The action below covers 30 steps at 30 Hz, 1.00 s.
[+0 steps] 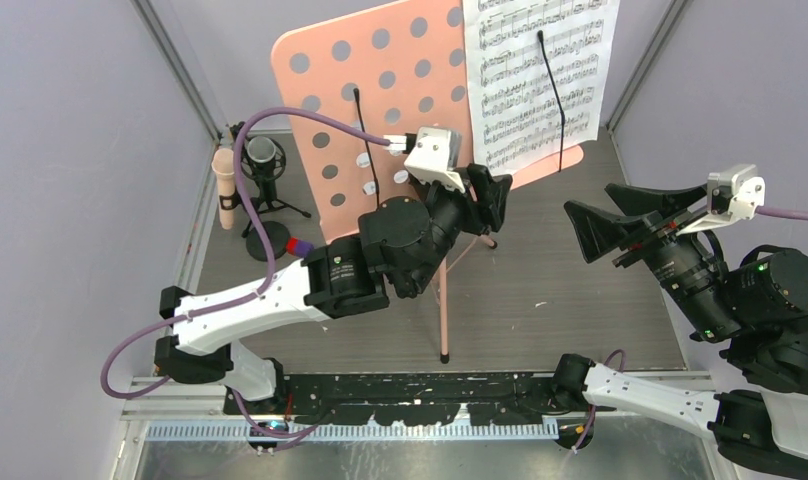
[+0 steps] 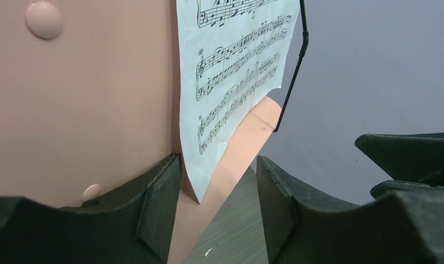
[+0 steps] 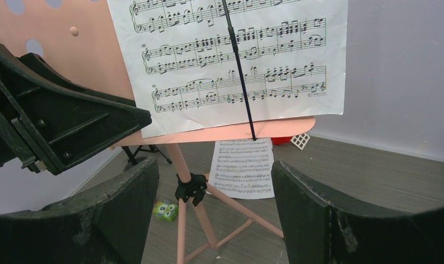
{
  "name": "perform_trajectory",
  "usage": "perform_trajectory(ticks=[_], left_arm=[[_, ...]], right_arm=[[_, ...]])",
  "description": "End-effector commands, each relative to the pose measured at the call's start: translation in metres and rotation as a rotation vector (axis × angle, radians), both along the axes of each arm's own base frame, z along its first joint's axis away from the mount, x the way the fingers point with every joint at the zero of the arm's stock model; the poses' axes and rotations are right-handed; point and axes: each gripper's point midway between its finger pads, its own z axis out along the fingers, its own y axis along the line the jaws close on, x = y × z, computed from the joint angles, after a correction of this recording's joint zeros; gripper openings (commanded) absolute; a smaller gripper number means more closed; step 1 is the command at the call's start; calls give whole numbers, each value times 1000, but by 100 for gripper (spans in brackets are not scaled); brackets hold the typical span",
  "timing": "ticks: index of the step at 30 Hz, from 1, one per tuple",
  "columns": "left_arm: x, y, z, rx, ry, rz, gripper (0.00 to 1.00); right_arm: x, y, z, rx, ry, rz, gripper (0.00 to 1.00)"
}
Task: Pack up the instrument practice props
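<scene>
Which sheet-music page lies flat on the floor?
The lower page, past the pink stand's legs; the upper page rests upright on the desk under a black wire.

The sheet (image 3: 231, 60) bears printed music notes, but its small print is too fine to read. A green block (image 3: 165, 210) shows a 5.

Both arms (image 1: 250, 305) are white and black, with black jaws and purple cables (image 1: 795, 212).

On my grey counter (image 1: 560, 310) I see a green block (image 3: 165, 210) marked 5, a red-and-blue block (image 1: 298, 245), and what may be a small white lattice piece (image 3: 300, 140).
</scene>
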Motion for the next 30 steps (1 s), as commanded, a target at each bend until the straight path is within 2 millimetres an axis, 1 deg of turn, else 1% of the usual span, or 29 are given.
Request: perform_trajectory(ticks=[1,8,9,13,16,24,30], left_arm=[[1,11,27,-111,-22,-1,53],[3,10,35,-133,-48,5,43],[3,9,34,-129,-51,4,43],[4,7,36,-122,-61,1,43],[7,6,40,-121,-70,7,45],[23,12,42,-118,-72,46,47],[27,13,48,-125,-83,50,46]], right_arm=[[-3,-3,10,40,-21,4,79],[-4,-4,9,42,-20,6,79],[-4,-5,10,45,-20,5,79],[-4,-5,10,43,-20,7,79],[-4,-5,10,43,-19,7,79],[-5,-4,10,45,-14,13,79],[-5,-4,10,47,-14,16,79]])
